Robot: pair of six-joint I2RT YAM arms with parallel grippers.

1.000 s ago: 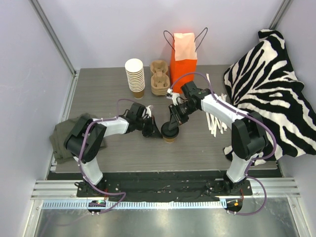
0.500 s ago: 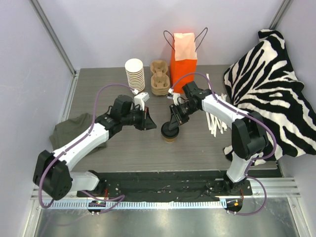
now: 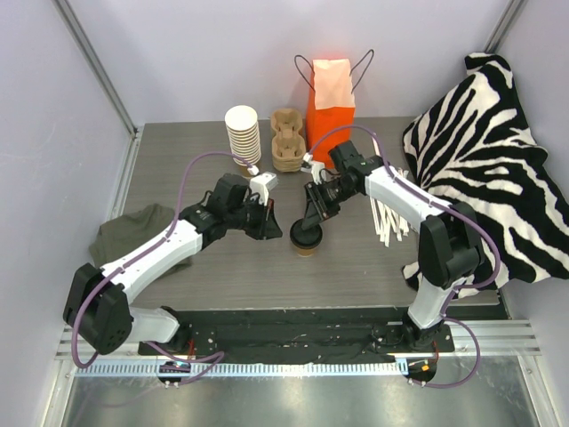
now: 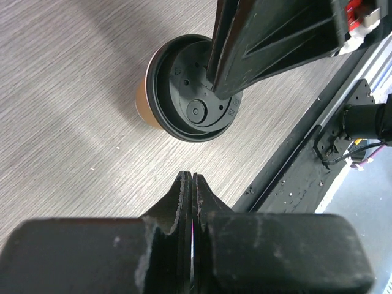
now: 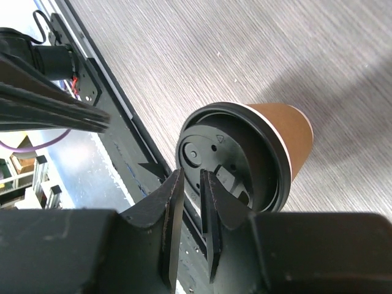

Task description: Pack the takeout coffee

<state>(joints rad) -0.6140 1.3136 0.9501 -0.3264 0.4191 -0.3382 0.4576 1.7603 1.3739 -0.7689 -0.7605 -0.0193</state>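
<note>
The takeout coffee [image 3: 306, 241], a brown paper cup with a black lid, stands on the table's middle. It also shows in the left wrist view [image 4: 184, 101] and the right wrist view [image 5: 257, 153]. My right gripper [image 3: 310, 224] comes down on it from above. Its fingertips [image 5: 177, 184] are almost closed and straddle the lid's raised rim at one edge. My left gripper [image 3: 279, 233] is shut and empty, just left of the cup and apart from it. Its closed tips [image 4: 192, 179] point at the cup.
An orange paper bag [image 3: 330, 100] stands open at the back. A stack of lidless cups [image 3: 242, 138] and cardboard cup carriers [image 3: 287, 142] stand left of it. White sticks [image 3: 388, 218] and a zebra cloth [image 3: 489, 151] lie at the right, a green cloth [image 3: 120, 245] at the left.
My left arm pulled back from the cup and stretched out leftward, then its shut gripper moved a little right, nearer the cup. The right gripper and the cup have stayed put.
</note>
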